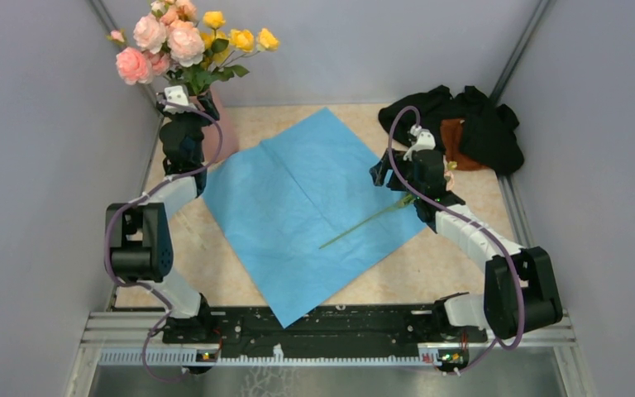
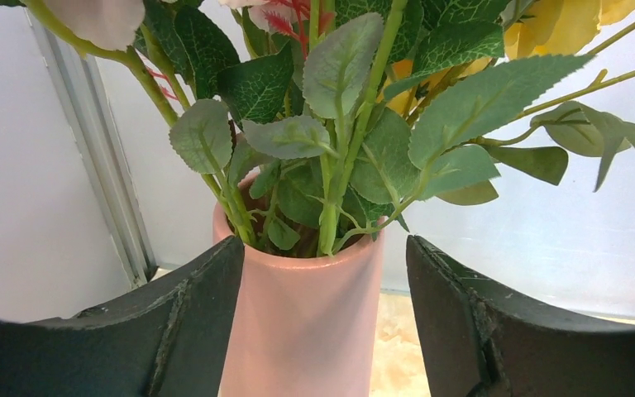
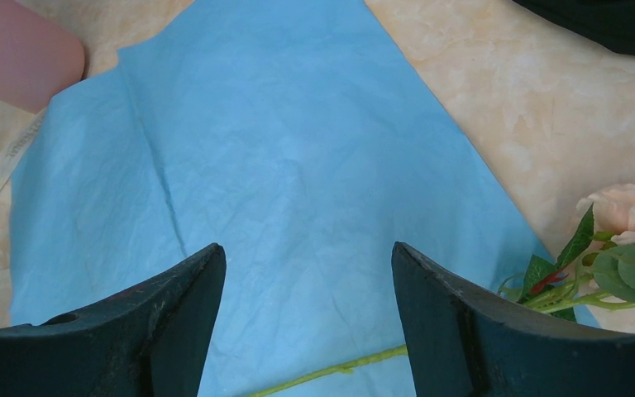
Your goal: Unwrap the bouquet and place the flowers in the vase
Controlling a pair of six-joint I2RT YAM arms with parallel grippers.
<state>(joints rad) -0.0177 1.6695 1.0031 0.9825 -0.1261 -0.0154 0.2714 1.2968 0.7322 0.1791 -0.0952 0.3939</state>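
Observation:
The salmon-pink vase [image 1: 226,126] stands at the back left with several pink and yellow flowers [image 1: 183,41] in it. My left gripper [image 1: 202,106] is open in front of the vase's upper part [image 2: 306,322]. Its left finger [image 2: 207,314] and its right finger [image 2: 463,322] are apart. The blue wrapping paper [image 1: 298,198] lies spread flat. One peach rose [image 3: 628,207] lies across the paper's right side, with its long green stem [image 1: 368,221] on the paper. My right gripper [image 3: 307,246] hangs open over the paper above that stem, holding nothing.
A black and brown cloth heap [image 1: 463,124] lies at the back right. A cream ribbon strip [image 3: 4,161] lies by the paper's left edge. Grey walls close in the left, back and right. The vase [image 3: 21,54] shows ahead of the right gripper.

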